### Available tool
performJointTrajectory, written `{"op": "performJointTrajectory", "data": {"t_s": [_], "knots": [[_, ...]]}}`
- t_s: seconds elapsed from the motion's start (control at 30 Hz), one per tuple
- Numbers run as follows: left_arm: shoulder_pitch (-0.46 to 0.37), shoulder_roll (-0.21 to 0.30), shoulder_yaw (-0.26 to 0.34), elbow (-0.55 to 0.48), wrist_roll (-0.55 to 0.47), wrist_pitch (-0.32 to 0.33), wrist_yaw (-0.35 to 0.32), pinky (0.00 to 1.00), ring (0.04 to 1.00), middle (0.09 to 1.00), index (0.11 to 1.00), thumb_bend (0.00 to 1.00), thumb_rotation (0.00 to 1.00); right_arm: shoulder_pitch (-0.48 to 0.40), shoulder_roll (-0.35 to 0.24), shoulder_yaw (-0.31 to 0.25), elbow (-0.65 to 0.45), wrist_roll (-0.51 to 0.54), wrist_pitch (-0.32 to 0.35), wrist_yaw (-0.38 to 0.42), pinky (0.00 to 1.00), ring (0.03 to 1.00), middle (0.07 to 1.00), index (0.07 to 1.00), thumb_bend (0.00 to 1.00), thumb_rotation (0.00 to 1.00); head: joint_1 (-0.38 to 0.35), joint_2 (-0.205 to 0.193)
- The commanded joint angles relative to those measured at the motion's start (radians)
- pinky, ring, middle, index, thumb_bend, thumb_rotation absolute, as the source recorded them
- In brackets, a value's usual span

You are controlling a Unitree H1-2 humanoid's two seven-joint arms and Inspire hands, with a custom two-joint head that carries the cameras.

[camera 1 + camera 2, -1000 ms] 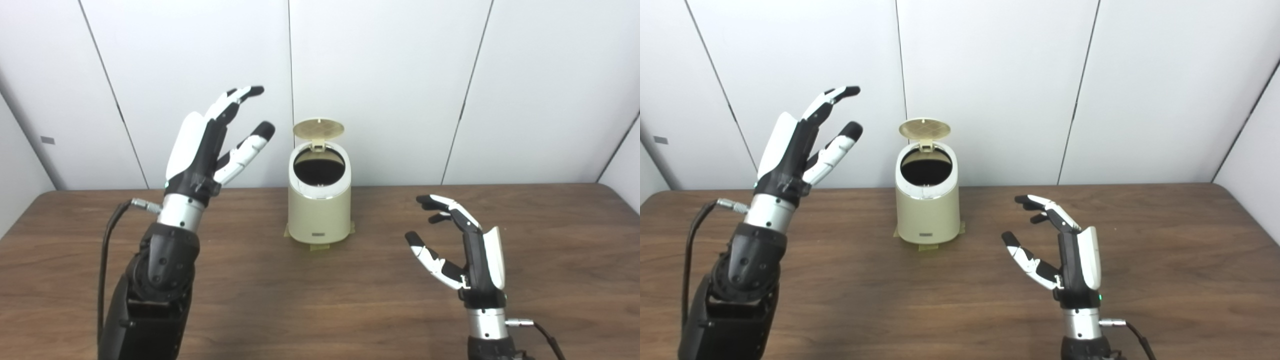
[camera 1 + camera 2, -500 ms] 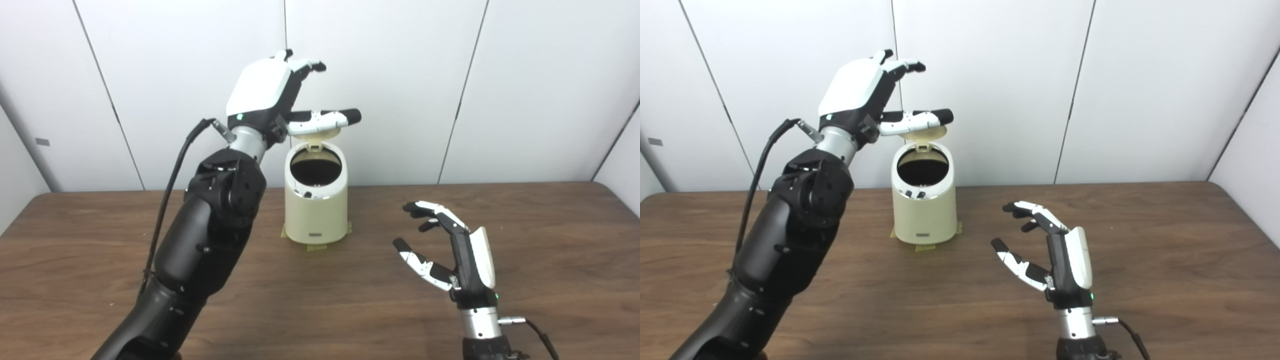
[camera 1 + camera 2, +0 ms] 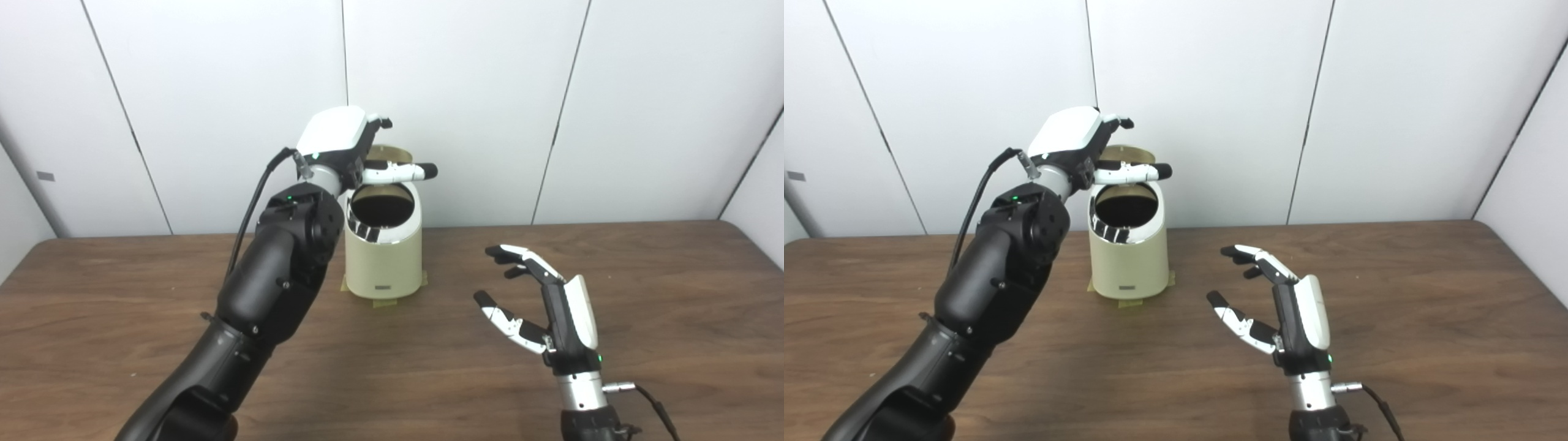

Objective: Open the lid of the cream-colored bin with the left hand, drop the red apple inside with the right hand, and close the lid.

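**Left hand over raised lid, closing step up next**

Landmark is the cream-colored bin, standing upright on a patch of tape on the wooden table. Its mouth is open and dark. I can't see the red apple anywhere, inside or on the table, so I judge it's already down in the bin, hidden by the dark.

My left hand sits above the bin's back rim, palm down, thumb stretched across the top of the opening, fingers curled over the raised lid. Whether they touch the lid I can't tell. It grips nothing, fingers apart. Palm-down pose makes sense for pushing the lid forward onto the rim.

My right hand hovers right of the bin and nearer me, well apart from it, fingers spread wide, empty. I read it as parked clear so it won't block the lid.

Risk: pressing off-centre could tilt the bin, though the tape should help.
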Motion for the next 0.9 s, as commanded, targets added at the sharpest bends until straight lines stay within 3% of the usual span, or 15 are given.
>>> {"op": "performJointTrajectory", "data": {"t_s": [0.0,0.4,0.87], "knots": [[-0.062,0.006,0.007,-0.005,0.021,0.002,0.02,1.0,1.0,0.918,0.872,1.0,0.93,0.007,0.005,0.001,0.02,-0.01,0.007,0.008,0.56,0.681,0.704,0.698,0.21,0.38,-0.001,0.0],[-0.057,0.015,0.018,-0.003,0.028,0.002,0.027,1.0,1.0,0.932,0.872,1.0,0.93,0.006,0.008,0.001,0.022,-0.016,0.016,0.01,0.55,0.677,0.701,0.693,0.21,0.36,-0.002,0.006],[-0.01,0.061,-0.02,-0.12,0.024,-0.007,-0.031,1.0,1.0,0.933,0.872,1.0,0.94,0.01,0.011,0.0,0.01,-0.007,0.027,0.026,0.56,0.682,0.704,0.696,0.23,0.35,-0.005,0.013]]}}
